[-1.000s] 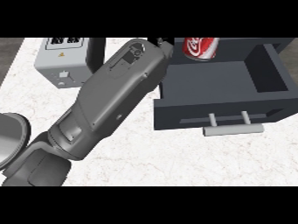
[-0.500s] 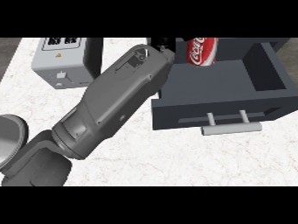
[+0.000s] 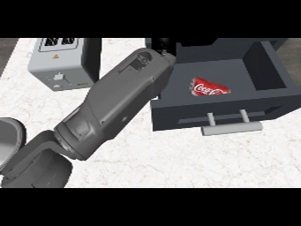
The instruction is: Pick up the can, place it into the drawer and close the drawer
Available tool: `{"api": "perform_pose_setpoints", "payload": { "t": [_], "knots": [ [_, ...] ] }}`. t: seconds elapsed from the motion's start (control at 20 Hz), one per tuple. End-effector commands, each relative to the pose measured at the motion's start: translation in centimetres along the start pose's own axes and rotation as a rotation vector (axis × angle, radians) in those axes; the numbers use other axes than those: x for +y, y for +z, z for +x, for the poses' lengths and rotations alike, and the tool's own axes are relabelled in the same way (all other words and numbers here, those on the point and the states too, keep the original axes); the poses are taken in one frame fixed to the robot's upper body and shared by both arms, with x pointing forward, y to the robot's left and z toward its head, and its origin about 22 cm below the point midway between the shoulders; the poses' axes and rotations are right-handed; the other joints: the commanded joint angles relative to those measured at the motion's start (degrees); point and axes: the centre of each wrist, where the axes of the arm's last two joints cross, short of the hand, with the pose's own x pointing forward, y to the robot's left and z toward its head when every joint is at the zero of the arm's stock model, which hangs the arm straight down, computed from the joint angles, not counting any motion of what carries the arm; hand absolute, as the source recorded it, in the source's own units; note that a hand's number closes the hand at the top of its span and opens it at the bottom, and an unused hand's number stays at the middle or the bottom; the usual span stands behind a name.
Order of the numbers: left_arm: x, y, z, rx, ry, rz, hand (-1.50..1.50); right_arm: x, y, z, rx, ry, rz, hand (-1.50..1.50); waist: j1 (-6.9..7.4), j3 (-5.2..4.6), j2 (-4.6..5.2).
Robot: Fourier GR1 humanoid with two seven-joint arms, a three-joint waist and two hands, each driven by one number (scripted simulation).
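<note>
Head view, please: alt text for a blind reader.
A red can lies inside the open dark drawer, whose handle faces the viewer. A grey forearm reaches diagonally toward it, beside a grey box on the counter.

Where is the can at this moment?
In the head view the can lies inside the open drawer at upper right, near its front wall, just behind the handle and right of the grey forearm.

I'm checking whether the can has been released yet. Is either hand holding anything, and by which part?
Nothing visibly held: the can lies alone inside the open drawer. The left hand barely shows beyond its forearm; its fingers cannot be told.
</note>
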Motion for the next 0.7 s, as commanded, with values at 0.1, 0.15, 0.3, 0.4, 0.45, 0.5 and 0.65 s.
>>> {"api": "perform_pose_setpoints", "payload": {
  "t": [0.1,0.15,0.3,0.4,0.45,0.5,0.65],
  "knots": [
    [0.0,0.4,-1.0,-0.002,-0.02,0.047,-1.5,0.6,-0.2,0.3,0.0,-0.002,-0.009,-1.5,-0.06,-0.02,-0.04],
    [-0.1,0.0,-0.2,-0.009,-0.001,0.01,-1.5,1.0,-0.9,0.3,0.007,0.008,0.008,-1.5,0.43,-0.04,0.14],
    [0.5,0.1,-1.5,-0.01,0.014,0.024,-1.5,-0.1,0.7,0.1,0.014,-0.007,-0.002,-1.5,-0.31,-0.02,-0.06],
    [0.4,0.1,-1.5,-0.022,0.014,0.058,-1.5,0.9,-0.5,0.7,-0.036,0.018,0.013,-1.5,-0.24,-0.04,0.18],
    [-0.4,0.4,-0.2,-0.016,0.028,0.055,-1.5,0.3,-0.8,0.1,-0.055,0.033,0.015,-1.5,0.09,0.0,-0.02],
    [0.4,0.3,-1.8,-0.026,0.024,0.031,-1.5,0.8,-1.2,0.4,-0.099,0.084,0.02,-1.5,-0.07,0.0,0.36],
    [-0.2,0.7,-1.0,-0.031,0.049,0.022,-1.5,-0.2,-1.7,2.8,-0.176,0.307,0.045,-1.5,0.94,-0.03,0.05]
  ]
}}
